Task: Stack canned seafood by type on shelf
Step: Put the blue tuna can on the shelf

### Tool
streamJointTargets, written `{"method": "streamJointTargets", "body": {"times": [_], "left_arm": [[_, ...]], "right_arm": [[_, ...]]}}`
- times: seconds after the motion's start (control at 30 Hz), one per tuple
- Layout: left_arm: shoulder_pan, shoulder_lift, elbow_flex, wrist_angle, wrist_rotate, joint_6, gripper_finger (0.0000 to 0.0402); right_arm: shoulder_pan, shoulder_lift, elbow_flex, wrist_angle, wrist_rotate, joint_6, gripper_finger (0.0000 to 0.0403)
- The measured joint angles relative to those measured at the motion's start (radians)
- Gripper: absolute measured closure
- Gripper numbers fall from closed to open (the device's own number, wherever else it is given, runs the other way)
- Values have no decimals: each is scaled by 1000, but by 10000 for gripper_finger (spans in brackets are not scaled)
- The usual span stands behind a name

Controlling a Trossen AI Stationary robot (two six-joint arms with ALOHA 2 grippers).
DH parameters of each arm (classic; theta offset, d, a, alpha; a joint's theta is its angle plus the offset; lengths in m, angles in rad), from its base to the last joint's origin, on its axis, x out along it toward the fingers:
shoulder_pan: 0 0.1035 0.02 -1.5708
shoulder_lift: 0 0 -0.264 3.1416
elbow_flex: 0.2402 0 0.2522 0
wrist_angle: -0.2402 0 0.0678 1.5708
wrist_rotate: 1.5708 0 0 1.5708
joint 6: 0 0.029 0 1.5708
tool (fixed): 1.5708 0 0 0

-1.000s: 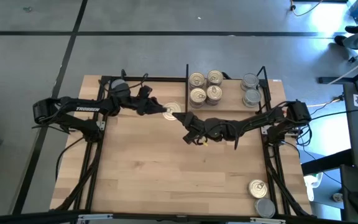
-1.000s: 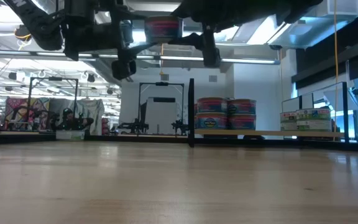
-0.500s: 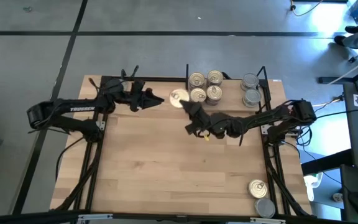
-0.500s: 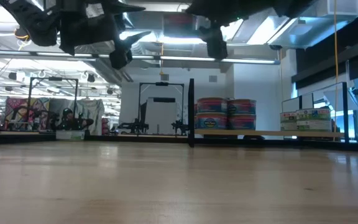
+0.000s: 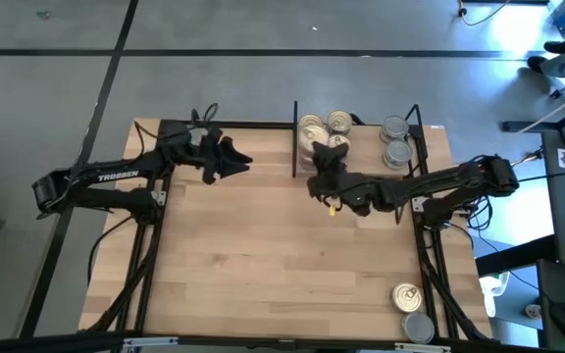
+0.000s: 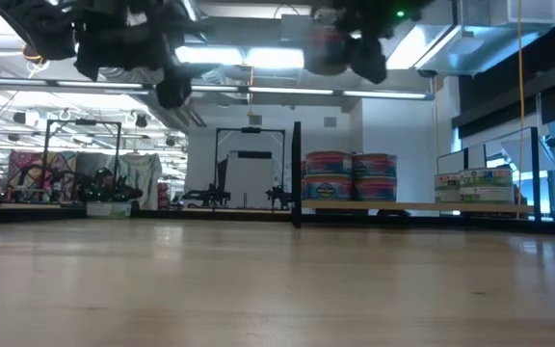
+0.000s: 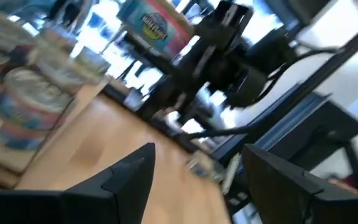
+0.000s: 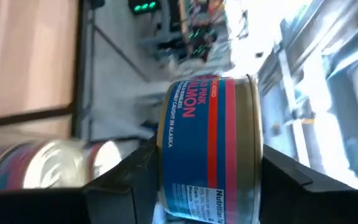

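The right gripper (image 5: 324,155) is holding 1 salmon can (image 8: 210,146) above the shelf (image 5: 361,175). The left gripper (image 5: 238,159) is hanging open, holding nothing.

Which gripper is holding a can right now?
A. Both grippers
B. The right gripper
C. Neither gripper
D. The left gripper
B: the right gripper has its jaws closed on a blue and red salmon can held above the shelf, while the left gripper stands open with nothing between its jaws.
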Motion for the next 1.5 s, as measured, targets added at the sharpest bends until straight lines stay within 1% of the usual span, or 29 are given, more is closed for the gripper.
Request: {"method": "streamJointTargets", "body": {"times": [0.17,0.27,0.33,0.47,0.63,0.7,0.87,1.03,1.17,1.33,1.43,1.5], "left_arm": [[-13,0,0,-130,-58,86,165],[-22,0,0,-169,-84,122,165],[-28,0,0,-185,-89,138,164],[-42,0,0,-191,-91,166,164],[-57,0,0,-207,-91,200,164],[-59,0,0,-213,-91,207,164],[-63,0,0,-214,-92,214,164],[-63,0,0,-214,-92,222,164],[-63,0,0,-214,-92,222,164],[-63,1,1,-213,-92,232,164],[-63,1,2,-213,-93,233,164],[-63,1,2,-213,-93,233,164]], "right_arm": [[-26,-100,0,-339,2,350,208],[-74,-157,0,-550,-3,557,208],[-111,-183,0,-680,-25,676,208],[-194,-213,0,-885,-83,863,208],[-303,-210,0,-1053,-217,1017,208],[-343,-207,0,-1086,-259,1048,208],[-435,-207,-1,-1116,-342,1040,208],[-530,-207,-37,-1076,-437,999,208],[-594,-207,-84,-1003,-504,974,208],[-662,-179,-118,-914,-523,925,208],[-706,-136,-129,-870,-567,894,208],[-724,-101,-130,-847,-563,881,208]]}}
